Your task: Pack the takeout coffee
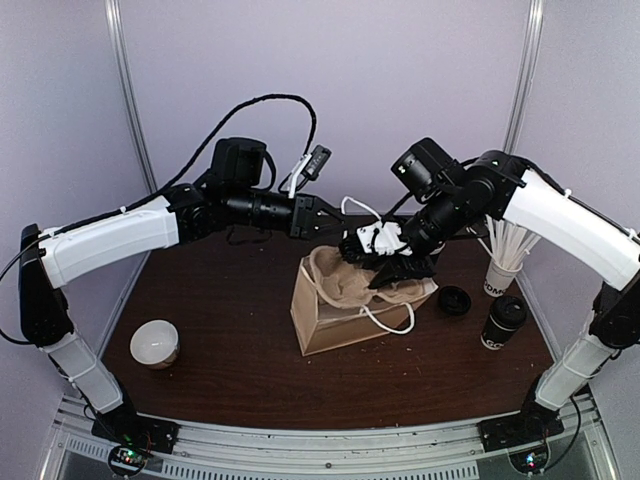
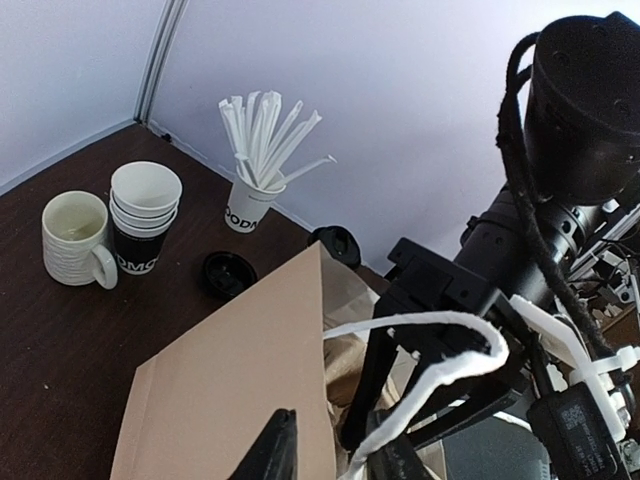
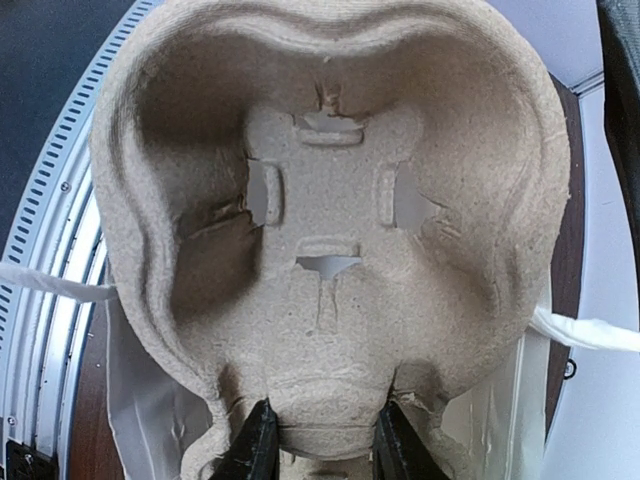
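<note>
Right wrist, right gripper [image 3: 325, 442] pinching pulp tray [image 3: 330, 200] filling bag [image 1: 325, 325] mouth, left gripper [image 1: 332, 216] state unclear

Pulp tray [image 3: 330, 250] blocks right wrist view; takeout coffee [image 1: 503, 322] lettering illegible.

The pulp tray [image 3: 330, 250] fills the paper bag's [image 1: 335, 325] mouth, blocking entry from above.

Left arm [image 1: 110, 240] and right arm [image 1: 570, 225] extend inward, wrists nearly meeting at centre. Left end effector [image 1: 328, 214] points rightward, jaw gap indistinct; right end effector [image 3: 325, 445] angles down, clamped on a pulp cup carrier [image 3: 330, 200].
</note>
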`<state>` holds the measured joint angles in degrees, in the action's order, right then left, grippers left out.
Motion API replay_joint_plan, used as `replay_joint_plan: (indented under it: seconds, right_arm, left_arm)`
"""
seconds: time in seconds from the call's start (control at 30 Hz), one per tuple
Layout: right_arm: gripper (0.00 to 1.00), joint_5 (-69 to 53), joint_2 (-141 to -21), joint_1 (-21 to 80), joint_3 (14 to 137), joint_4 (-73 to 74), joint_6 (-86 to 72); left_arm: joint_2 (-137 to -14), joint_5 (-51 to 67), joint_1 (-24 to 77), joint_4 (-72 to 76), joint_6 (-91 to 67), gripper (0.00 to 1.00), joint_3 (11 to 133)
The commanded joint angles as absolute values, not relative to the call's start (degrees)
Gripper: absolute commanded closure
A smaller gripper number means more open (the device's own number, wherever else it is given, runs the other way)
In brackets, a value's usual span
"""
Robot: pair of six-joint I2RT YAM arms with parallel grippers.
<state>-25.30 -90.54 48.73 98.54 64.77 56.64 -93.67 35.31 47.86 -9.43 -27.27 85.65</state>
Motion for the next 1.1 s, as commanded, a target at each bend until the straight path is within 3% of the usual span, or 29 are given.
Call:
replay_joint_plan:
  seconds: [0.0, 0.4, 0.83, 1.07]
  right_arm:
    - [0.78, -20.9, -89.8, 48.7, 97.3, 63.9, 57.9]
    - [0.78, -17.2, -91.0, 49.4, 94.8, 61.7, 58.2]
    - [0.78, -15.2, -93.2, 49.5, 97.2, 59.6, 54.3]
    - [0.78, -13.5, -93.9, 49.5, 97.8, 59.7, 53.8]
  left_arm:
    - [-92.3, 33.0, 47.1, -9.6, -25.5, 0.75, 87.0]
    - [-89.2, 29.2, 47.1, -14.8, -23.9, 0.69, 85.7]
    - [-76.8, -1.6, 51.9, -34.8, -33.2, 0.56, 84.1]
    - [-79.7, -8.0, 58.2, -40.6, -39.2, 0.54, 86.7]
